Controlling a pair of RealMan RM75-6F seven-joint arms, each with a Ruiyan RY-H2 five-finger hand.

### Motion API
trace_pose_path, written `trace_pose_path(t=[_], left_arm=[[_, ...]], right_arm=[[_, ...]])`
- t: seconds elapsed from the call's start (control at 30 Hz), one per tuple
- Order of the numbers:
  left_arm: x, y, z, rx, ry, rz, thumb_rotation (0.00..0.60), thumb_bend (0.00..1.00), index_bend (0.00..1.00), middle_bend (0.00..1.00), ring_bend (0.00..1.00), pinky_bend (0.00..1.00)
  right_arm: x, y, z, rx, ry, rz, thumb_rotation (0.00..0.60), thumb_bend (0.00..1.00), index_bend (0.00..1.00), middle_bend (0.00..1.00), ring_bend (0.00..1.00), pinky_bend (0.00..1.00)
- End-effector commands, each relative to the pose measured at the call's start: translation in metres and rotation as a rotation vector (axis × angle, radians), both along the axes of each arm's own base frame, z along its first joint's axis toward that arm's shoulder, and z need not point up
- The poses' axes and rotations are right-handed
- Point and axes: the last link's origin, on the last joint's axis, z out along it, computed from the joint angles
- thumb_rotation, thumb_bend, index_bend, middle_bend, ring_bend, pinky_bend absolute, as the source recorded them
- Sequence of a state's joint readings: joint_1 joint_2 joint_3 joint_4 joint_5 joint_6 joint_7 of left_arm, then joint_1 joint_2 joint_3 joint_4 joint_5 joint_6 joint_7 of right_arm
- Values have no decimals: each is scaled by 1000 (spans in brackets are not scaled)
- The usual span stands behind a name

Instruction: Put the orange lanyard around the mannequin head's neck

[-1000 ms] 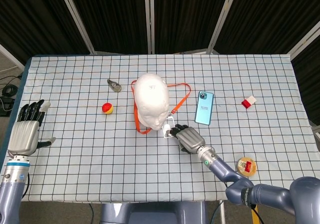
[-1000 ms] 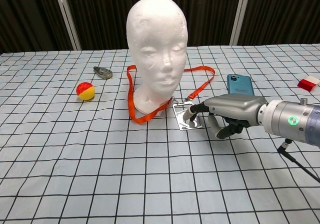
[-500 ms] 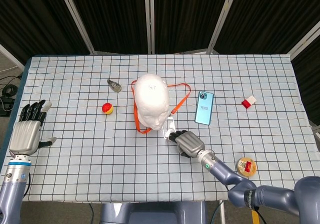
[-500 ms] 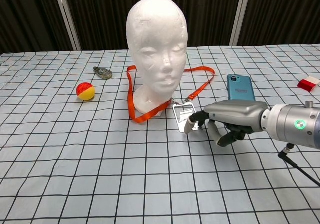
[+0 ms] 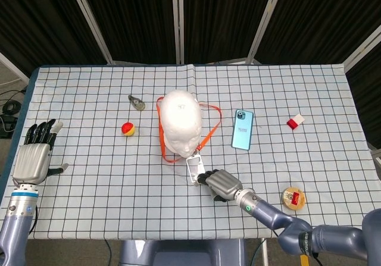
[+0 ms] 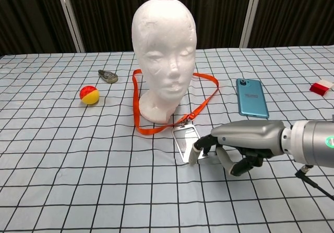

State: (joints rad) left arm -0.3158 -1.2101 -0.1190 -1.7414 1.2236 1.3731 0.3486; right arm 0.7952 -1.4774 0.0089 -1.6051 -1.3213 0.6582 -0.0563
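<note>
Checkered tablecloth [image 5: 107,177] against black curtains. Orange lanyard [image 6: 201,100] lies looped on the cloth around the base of the white mannequin head [image 6: 163,40], its clear badge holder [image 6: 186,142] in front, pressed at one corner by the right hand [image 6: 237,144]. Left hand [image 5: 33,156] hovers at the table's left edge, fingers spread, empty. Teal phone [image 5: 242,129], red-yellow ball [image 5: 127,128] nearby.

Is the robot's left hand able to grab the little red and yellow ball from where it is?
Probably yes: the left hand is open, and only bare tablecloth lies between it and the ball.
</note>
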Motion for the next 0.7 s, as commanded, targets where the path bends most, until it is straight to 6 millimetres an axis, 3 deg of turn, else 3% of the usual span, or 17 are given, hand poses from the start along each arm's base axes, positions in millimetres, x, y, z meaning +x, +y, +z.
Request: trace_pose_path(t=[0.03, 0.7], left_arm=[[0, 0, 0, 0, 0, -1, 600, 0, 0, 0, 0, 0], [1, -1, -1, 0, 7, -2, 600, 0, 0, 0, 0, 0]], right_arm=[[1, 7, 2, 39, 5, 3, 600, 983, 296, 289, 217, 292], [9, 39, 14, 161, 8, 37, 600, 984, 299, 292, 217, 294]])
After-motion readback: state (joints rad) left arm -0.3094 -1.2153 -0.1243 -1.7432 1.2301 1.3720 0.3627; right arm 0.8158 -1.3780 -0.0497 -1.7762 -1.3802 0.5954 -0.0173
